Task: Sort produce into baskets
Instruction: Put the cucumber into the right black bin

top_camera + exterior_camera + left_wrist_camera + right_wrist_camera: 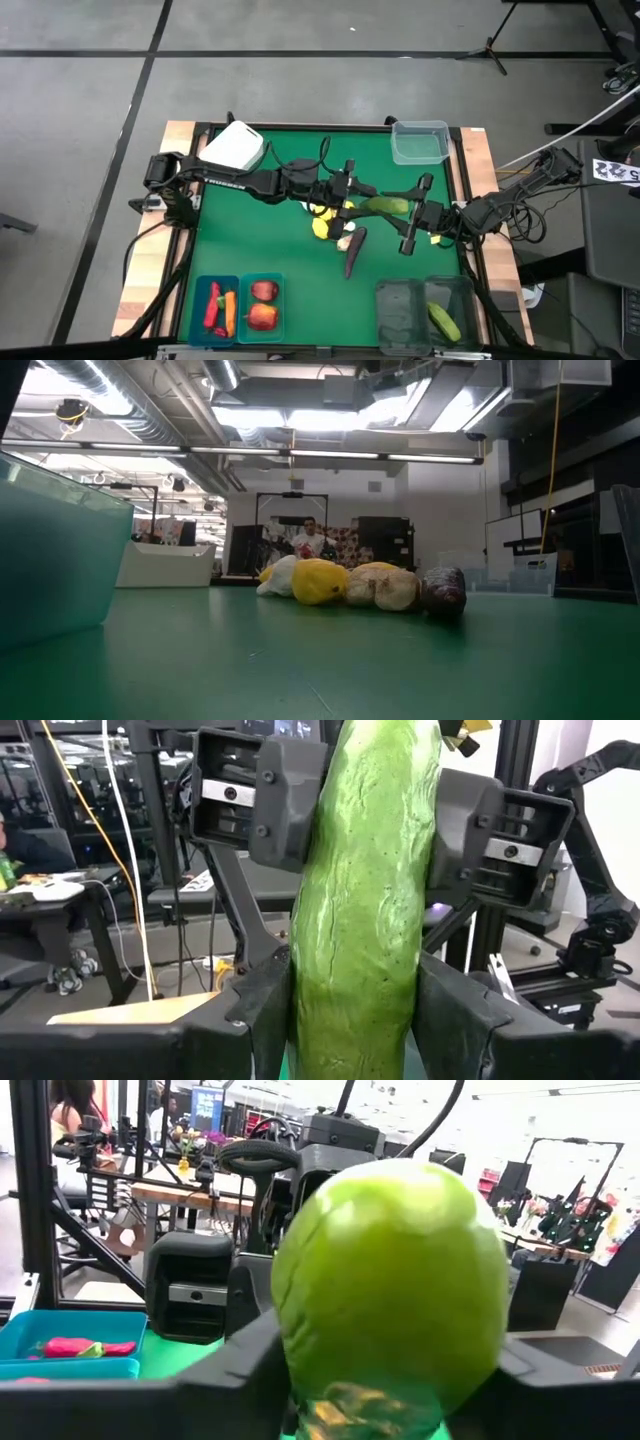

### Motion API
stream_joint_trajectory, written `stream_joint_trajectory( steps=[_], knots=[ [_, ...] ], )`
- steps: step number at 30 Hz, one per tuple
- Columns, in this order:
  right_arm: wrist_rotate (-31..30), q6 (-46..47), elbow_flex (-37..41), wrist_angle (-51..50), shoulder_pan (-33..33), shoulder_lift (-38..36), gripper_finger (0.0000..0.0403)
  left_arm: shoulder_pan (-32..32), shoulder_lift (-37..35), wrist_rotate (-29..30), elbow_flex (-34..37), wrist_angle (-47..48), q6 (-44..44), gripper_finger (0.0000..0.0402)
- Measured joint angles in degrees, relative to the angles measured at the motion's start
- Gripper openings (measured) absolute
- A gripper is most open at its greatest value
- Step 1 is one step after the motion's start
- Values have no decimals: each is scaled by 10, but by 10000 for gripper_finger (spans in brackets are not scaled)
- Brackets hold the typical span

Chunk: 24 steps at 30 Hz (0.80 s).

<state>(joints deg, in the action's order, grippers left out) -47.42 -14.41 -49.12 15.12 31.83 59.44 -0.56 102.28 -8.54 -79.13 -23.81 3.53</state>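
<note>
Handing off mid-air: you have the green cucumber (388, 206) raised over the middle of the desk (290, 260), just above the pile of leftover produce (335, 228). Left claw (352, 190) clamps one end; in the left wrist view its fingers (450, 1010) pinch the cucumber (365, 900). Right claw (415, 215) sits on the other end and looks narrowed around it, though firmness of grip is unclear. Judged step: passing a cucumber between arms. Next, you likely release the left and carry it to the dark bin (452, 315), right of the pile, already holding a cucumber (443, 321).
</note>
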Motion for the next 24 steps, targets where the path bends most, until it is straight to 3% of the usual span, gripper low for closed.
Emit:
stream_joint_trajectory(
  steps=[2, 11, 18, 24],
  knots=[
    [0, 0, 0, -2, 0, 0, 148, 0, 0, -2, 0, 2, -1, 169],
    [-4, 23, 1, -37, 9, -1, 146, 0, -1, 2, -3, 64, 58, 169],
    [-102, 105, 1, -137, 60, -12, 146, 2, -5, -2, 3, 197, 73, 168],
    [-155, 138, 0, -163, 86, -20, 146, -7, -4, -2, 0, 205, 63, 168]
  ],
)
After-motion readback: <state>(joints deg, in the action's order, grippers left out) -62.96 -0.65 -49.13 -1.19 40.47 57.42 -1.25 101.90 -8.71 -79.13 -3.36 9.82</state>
